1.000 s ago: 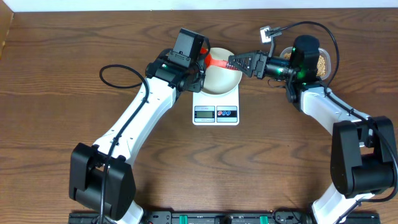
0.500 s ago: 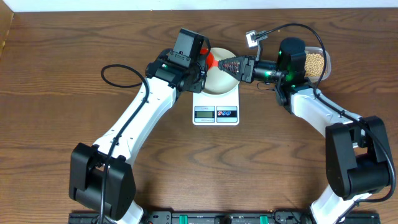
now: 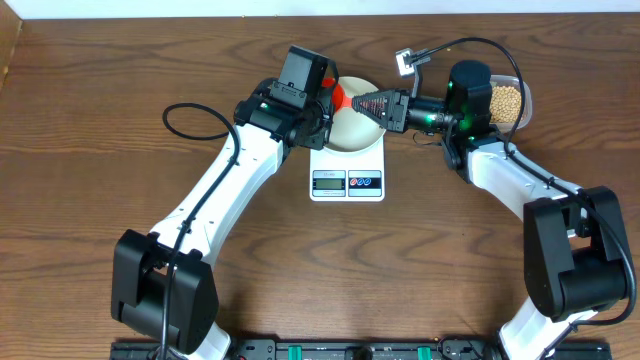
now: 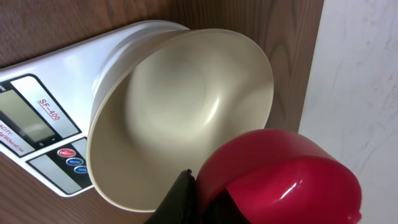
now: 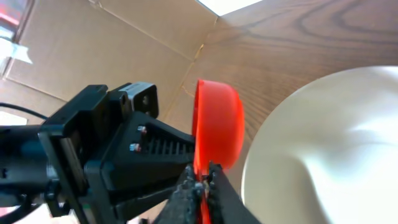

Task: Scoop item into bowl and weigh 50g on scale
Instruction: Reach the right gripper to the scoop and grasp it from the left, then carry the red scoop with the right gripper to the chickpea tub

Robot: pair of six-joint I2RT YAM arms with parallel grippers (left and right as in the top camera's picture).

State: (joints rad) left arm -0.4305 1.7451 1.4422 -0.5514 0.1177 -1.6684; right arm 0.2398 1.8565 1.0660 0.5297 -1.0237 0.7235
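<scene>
My right tool, open a second ago, now clenches the red scoop my left tool also grips at the rim of the empty bowl: handover, I judge.

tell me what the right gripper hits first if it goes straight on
The red scoop pinched in the right gripper; just beyond it the left gripper, though depth is unclear.

A robotics lab bench: left arm and right arm mounted on a wood-grain table, cardboard panel alongside.
</scene>
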